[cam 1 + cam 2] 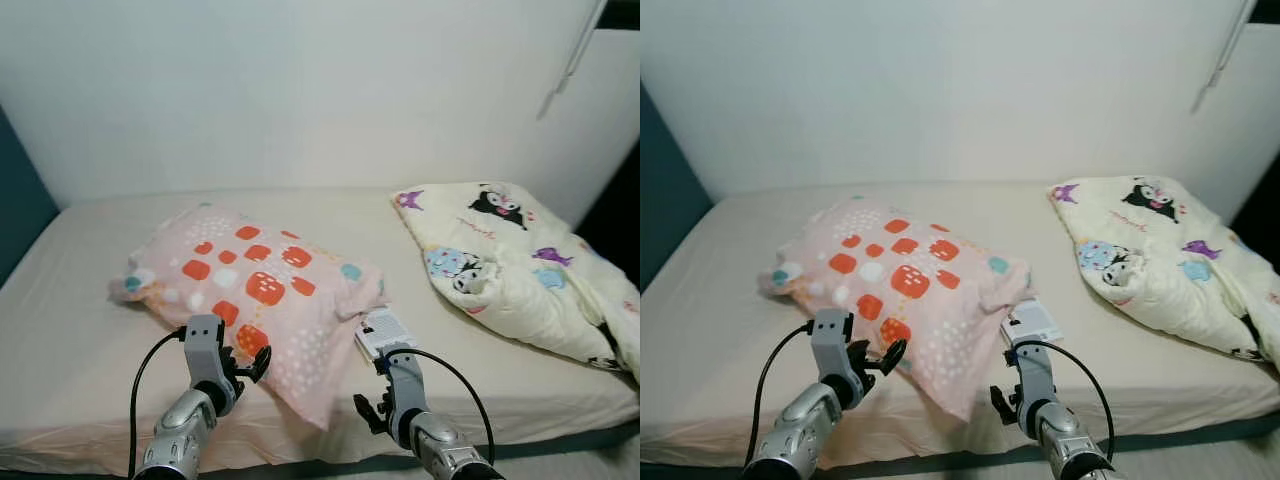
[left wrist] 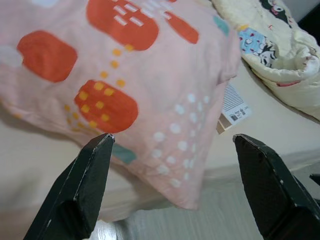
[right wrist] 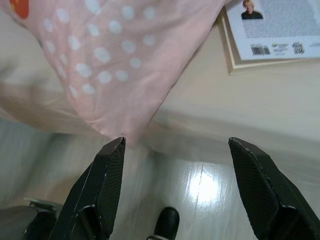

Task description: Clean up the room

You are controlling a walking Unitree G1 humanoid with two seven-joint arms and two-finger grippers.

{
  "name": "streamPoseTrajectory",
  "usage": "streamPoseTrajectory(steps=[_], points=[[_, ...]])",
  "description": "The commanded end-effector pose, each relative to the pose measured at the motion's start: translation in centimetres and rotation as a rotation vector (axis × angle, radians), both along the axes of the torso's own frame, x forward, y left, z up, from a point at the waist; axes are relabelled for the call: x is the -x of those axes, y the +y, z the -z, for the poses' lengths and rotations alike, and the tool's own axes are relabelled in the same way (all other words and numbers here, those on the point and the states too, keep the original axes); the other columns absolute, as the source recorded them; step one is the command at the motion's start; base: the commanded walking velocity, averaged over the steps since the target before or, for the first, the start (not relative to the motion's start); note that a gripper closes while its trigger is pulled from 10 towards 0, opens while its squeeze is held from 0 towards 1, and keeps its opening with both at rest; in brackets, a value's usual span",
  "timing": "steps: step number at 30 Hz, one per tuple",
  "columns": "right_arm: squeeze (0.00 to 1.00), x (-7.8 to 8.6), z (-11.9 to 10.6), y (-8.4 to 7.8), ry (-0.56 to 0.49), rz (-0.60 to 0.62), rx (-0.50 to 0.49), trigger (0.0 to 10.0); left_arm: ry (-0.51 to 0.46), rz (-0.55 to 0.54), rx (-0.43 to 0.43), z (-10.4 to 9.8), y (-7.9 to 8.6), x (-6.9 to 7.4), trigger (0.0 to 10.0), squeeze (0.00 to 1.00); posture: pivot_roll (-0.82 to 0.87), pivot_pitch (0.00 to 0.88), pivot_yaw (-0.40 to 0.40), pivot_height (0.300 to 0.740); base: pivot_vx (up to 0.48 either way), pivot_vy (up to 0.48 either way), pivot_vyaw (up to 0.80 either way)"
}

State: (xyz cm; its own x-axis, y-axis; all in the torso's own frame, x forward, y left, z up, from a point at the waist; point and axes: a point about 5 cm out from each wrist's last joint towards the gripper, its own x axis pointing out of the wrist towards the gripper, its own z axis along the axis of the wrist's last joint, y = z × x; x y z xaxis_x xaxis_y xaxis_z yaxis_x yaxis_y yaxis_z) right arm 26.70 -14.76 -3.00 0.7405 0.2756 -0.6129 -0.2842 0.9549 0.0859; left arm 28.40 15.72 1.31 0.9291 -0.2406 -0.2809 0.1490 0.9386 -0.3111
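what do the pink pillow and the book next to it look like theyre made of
The pink pillow looks like soft matte woven cloth over a plump filling: it sags, wrinkles and folds at its corner. The book looks like paper or card with a smooth printed cover: flat, stiff edges, crisp text and barcodes in the right wrist view. Gloss is hard to judge.

No text could be read anywhere. The book [image 3: 272, 32], lying on the bed [image 1: 80, 330] partly under the pillow [image 1: 265, 300], carried a block of small print, a little portrait photo, a barcode and a square code on its white back cover, all too small to make out. The quilt [image 1: 510, 265] bore cartoon characters and a few scribbled marks, none legible as words.
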Motion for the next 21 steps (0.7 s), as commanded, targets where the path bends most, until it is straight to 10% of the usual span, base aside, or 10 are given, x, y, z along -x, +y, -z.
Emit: streamPoseTrajectory(steps=[1, 21], points=[[0.0, 0.1, 0.1, 0.3, 0.002, -0.006, -0.009, 10.0, -0.009, -0.036, -0.005, -0.2, 0.9, -0.2, 10.0, 0.0, -0.01, 0.014, -0.045, 0.74, 0.0, 0.0, 0.0], [0.0, -0.2, -0.3, 0.4, -0.023, -0.012, -0.046, 10.0, -0.029, -0.12, 0.06, -0.8, 2.4, -0.9, 10.0, 0.0, -0.02, 0.016, -0.043, 0.74, 0.284, 0.0, 0.0]])
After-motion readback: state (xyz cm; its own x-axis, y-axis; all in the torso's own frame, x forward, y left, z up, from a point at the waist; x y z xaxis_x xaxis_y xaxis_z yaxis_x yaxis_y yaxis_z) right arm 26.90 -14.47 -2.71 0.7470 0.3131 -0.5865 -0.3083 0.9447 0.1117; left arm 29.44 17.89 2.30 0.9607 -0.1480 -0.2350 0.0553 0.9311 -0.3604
